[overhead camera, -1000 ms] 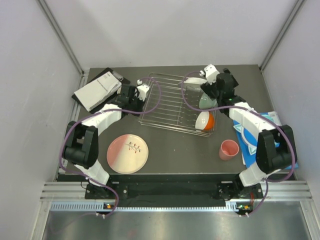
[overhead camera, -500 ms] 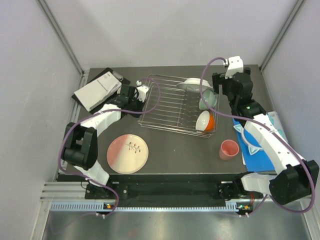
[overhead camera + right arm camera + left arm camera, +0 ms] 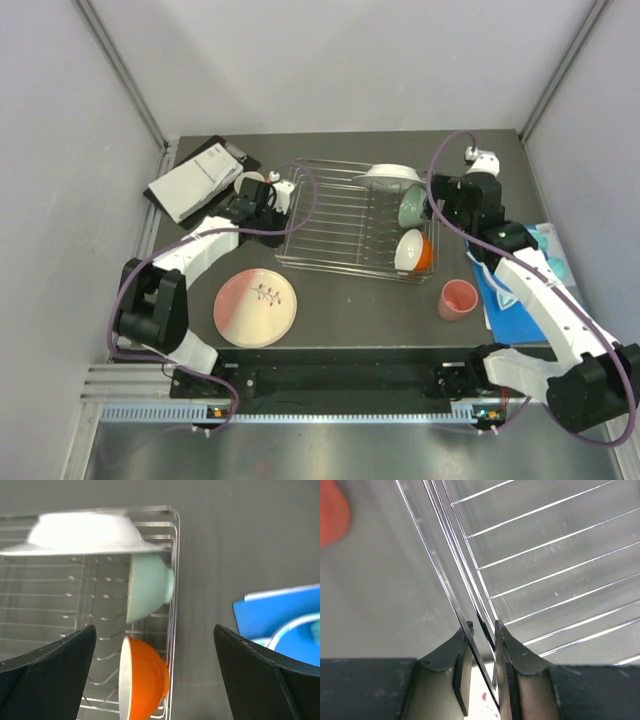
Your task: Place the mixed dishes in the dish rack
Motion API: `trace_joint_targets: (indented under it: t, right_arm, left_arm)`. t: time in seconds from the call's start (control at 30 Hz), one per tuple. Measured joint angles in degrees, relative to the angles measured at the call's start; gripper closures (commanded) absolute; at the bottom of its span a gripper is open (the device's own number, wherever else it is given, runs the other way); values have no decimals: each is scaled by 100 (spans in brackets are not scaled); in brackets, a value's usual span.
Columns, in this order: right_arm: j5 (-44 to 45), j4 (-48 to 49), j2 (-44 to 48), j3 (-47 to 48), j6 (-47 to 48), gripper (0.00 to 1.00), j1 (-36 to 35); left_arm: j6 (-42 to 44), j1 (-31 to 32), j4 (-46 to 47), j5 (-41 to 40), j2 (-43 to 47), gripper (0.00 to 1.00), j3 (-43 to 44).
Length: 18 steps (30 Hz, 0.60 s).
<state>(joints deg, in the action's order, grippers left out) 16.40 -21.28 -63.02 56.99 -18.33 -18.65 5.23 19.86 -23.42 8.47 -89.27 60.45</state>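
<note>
The silver wire dish rack (image 3: 330, 225) holds the white plate (image 3: 390, 175) at its far end, the mint green bowl (image 3: 412, 208) and the orange bowl (image 3: 412, 250) along its right side. My left gripper (image 3: 275, 195) is shut on the rack's left edge wire (image 3: 451, 592), with the wire between the fingers (image 3: 507, 645). My right gripper (image 3: 440, 200) is wide open and empty just right of the rack, above the two bowls (image 3: 145, 680). The pink-and-cream plate (image 3: 256, 306) and the salmon-pink cup (image 3: 458, 298) sit on the table.
A black-and-white booklet (image 3: 195, 178) lies at the back left. A blue mat (image 3: 520, 290) with turquoise ring items lies at the right edge, also in the right wrist view (image 3: 280, 615). Grey walls close in the table on three sides.
My right gripper has let go of the white plate in the rack and moved nearer, open. The rack and left gripper shifted slightly nearer.
</note>
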Motion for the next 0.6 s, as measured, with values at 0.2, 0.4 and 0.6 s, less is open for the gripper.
trace_joint_targets:
  t: [0.2, 0.4, 0.6]
  right_arm:
    - [-151, -448, -404, -85, -420, 0, -4]
    - [-74, -970, -911, -74, -999, 0, 37]
    - [201, -1303, -719, -63, -1593, 0, 168]
  left_arm:
    - [-225, 57, -522, 76, 238, 82, -2]
    - [-251, 68, -774, 70, 472, 82, -2]
    - [-208, 66, -822, 52, 533, 80, -44]
